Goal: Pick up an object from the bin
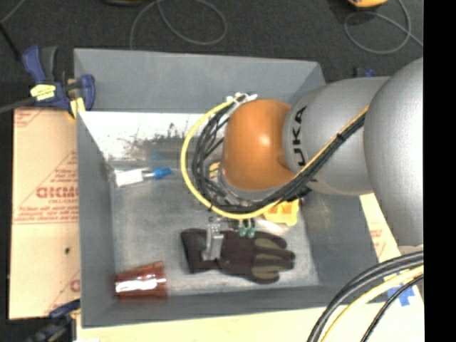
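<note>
A red-brown cylinder lies in the near left corner of the bin. Midway along the near wall a dark glove lies flat, and the gripper is down at its cuff end; how wide the claw stands I cannot tell. Behind, a yellow thing lies under the arm; far left, a white tube with a blue cap

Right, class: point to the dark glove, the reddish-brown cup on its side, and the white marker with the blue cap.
Dark glove (258,257), camera view, on the palm near the fingers.
Reddish-brown cup (141,281), camera view, middle of its side.
White marker (130,178), camera view, on its white body.
</note>
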`<state>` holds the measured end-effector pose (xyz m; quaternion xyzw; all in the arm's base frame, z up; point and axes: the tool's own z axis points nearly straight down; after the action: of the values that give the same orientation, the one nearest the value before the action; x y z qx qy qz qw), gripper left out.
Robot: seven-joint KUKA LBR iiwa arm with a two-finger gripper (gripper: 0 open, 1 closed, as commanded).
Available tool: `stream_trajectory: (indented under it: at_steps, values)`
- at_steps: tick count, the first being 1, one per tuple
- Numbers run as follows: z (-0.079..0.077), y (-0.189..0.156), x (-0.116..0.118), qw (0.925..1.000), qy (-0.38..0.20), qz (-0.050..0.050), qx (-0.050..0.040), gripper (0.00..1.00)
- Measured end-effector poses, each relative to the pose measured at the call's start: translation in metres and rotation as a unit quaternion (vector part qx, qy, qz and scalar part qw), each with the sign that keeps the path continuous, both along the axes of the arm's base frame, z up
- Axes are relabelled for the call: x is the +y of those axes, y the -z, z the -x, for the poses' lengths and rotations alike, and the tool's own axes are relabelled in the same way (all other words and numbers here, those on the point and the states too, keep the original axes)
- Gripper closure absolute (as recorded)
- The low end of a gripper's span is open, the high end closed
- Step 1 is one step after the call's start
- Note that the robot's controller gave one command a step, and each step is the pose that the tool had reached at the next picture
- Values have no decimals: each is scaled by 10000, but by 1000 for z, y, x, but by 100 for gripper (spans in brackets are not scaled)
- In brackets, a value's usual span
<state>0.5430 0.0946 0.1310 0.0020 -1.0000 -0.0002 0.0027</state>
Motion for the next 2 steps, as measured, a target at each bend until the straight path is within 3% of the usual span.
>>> stream_trajectory:
  at_steps: [1,2]
  values:
    - [-2,-5,0,10000,13,-4,-40,0]
    - [6,33,-15,9992,388,-6,-38,0]
